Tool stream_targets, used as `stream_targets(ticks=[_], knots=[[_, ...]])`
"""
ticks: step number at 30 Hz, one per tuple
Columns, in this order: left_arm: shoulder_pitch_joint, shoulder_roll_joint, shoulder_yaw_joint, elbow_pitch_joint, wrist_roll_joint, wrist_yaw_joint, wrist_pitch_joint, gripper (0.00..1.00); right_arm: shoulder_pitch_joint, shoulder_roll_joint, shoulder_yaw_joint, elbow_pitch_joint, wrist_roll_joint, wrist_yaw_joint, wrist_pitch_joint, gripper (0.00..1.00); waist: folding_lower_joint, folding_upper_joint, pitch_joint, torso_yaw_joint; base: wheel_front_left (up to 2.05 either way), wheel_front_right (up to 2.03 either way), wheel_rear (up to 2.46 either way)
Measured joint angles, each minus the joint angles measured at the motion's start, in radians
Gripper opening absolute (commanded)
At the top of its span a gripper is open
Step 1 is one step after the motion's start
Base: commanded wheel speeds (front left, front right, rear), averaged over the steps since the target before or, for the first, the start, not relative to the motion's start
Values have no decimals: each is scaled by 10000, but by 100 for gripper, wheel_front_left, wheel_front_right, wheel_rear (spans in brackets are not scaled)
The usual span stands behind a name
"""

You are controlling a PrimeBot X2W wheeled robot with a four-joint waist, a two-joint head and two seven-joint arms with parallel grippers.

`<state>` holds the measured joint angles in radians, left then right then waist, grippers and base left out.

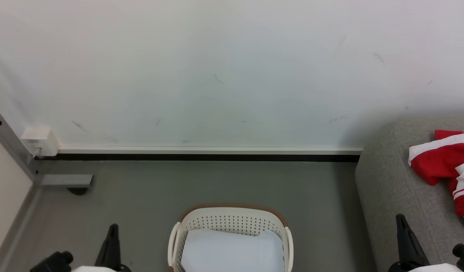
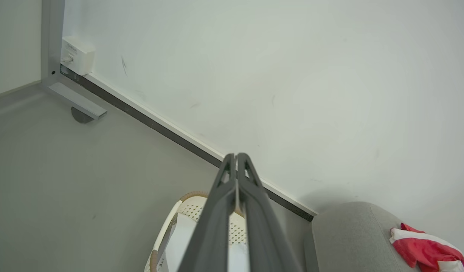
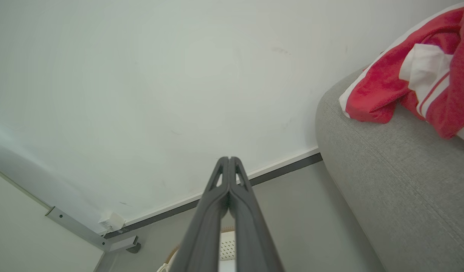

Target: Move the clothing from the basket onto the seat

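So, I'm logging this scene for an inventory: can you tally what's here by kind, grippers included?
basket: 1
pale sheet, in the basket: 1
sofa: 1
red-and-white clothing heap, on the sofa: 1
grippers: 2, the left gripper and the right gripper, both shut
Total: 6

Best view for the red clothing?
Right wrist view: the clothing is largest there, folds and stripes clear, on the sofa. Head view cuts it at the right edge; left wrist view has it small in the corner.
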<state>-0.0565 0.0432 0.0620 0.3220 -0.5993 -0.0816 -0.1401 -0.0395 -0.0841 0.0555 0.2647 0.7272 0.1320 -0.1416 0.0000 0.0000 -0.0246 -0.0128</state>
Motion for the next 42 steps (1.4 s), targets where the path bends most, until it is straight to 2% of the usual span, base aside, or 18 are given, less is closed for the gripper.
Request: stream_targets(ticks=[16,42], knots=[[-74,4,111,-148,-2360,-105,594,0,-174,119,-360,-42,2033,0,571,0,0,0,45,21,0,0,0],[-240,10,276,-385,-5392,-236,1344,0,-361,186,-882,-79,4694,-2,1329,0,0,0,117,54,0,0,0]])
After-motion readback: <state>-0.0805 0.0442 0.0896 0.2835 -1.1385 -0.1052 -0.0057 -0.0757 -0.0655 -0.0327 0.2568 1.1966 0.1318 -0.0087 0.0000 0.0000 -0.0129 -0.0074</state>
